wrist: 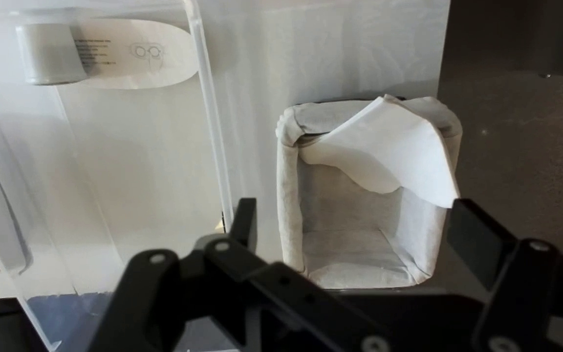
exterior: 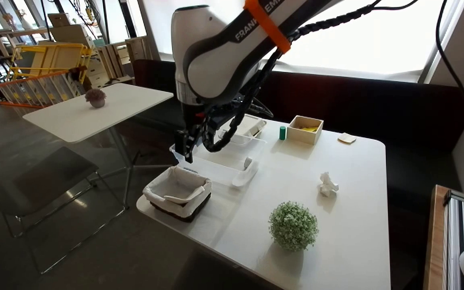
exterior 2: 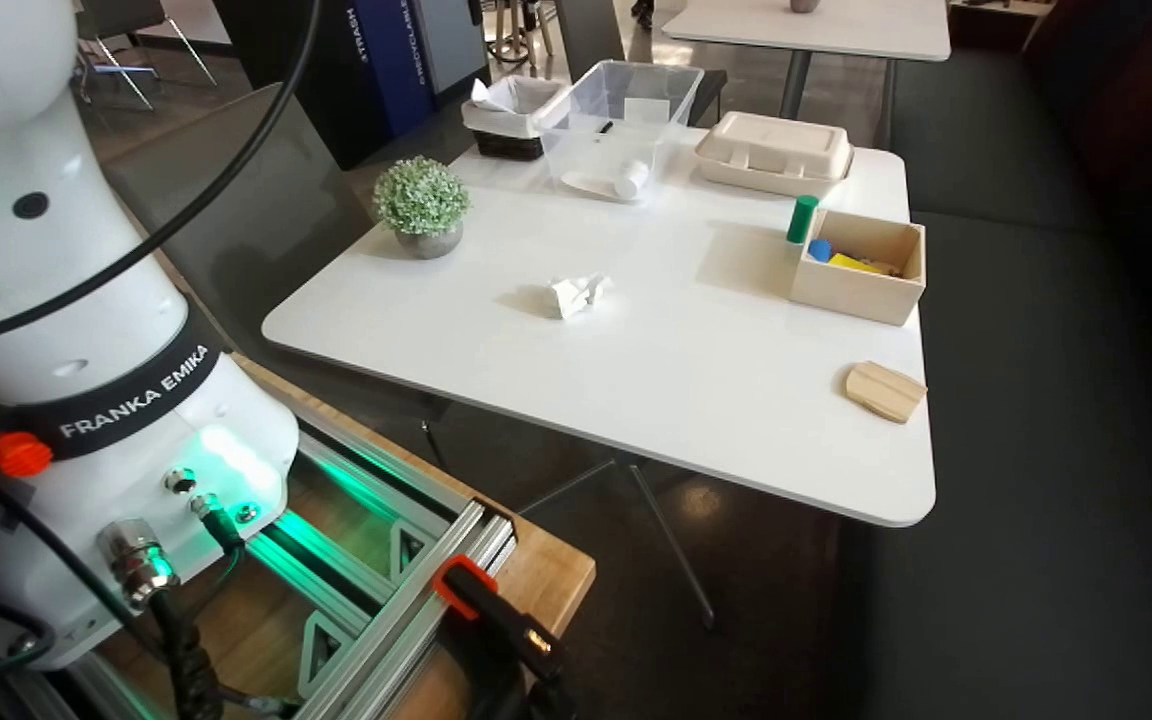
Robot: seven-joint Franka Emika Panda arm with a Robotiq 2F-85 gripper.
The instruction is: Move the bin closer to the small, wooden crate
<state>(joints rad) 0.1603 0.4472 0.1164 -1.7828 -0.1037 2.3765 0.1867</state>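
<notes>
The bin is small and squarish, with a white cloth liner and a dark base. It stands at a table corner; in an exterior view it shows at the far end. A folded white sheet lies in it. My gripper hangs above the bin, apart from it. In the wrist view the gripper is open and empty, its fingers appearing on either side of the bin. The small, wooden crate stands across the table near the bench, holding yellow and blue items; it also shows in an exterior view.
A clear plastic tub stands right beside the bin, between it and the crate. A green cylinder stands by the crate. A takeout box, a plant, crumpled paper and a wooden piece are on the table.
</notes>
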